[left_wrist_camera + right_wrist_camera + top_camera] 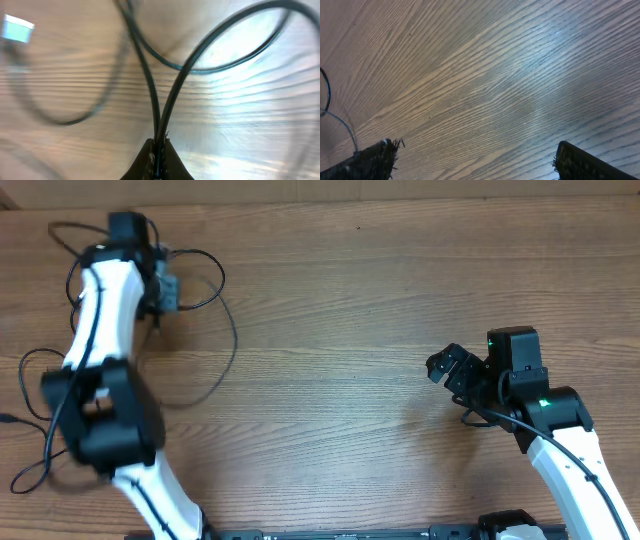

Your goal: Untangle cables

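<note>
Thin black cables (235,345) lie in loose loops on the wooden table at the far left. My left gripper (168,292) is over them and shut on the cables. In the left wrist view two strands (172,95) rise out of the closed left gripper (159,142) and spread into crossing loops. A blurred pale plug end (17,29) shows at the upper left. My right gripper (440,365) hovers over bare table at the right, far from the cables. It stands open (475,162) with nothing between its fingers.
More black cord (30,360) loops left of the left arm (100,410), near the table's left edge. The table's far edge (400,198) runs along the top. A thin wire (326,95) shows at the right wrist view's left edge.
</note>
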Tool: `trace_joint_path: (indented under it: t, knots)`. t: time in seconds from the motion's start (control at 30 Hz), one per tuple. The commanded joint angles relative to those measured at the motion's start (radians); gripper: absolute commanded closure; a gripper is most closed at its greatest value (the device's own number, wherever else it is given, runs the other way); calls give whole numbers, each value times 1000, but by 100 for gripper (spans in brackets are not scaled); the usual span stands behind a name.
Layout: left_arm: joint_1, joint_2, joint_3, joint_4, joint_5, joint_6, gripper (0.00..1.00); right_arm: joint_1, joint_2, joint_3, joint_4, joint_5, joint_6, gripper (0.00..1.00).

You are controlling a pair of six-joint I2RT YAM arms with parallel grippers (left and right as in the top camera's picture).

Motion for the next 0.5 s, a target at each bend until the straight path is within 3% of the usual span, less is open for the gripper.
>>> trace_joint_path:
  t: [0.0,0.23,0.47]
  knots:
    - [6,-221,51,-27,-13,-51,96,3,-3,20,5,-5,-5,0]
    - [32,-479,51,-116,-111,-187,96,3,-3,20,5,-5,-5,0]
    - [124,-513,51,-252,-222,-495,96,3,-3,20,5,-5,-5,0]
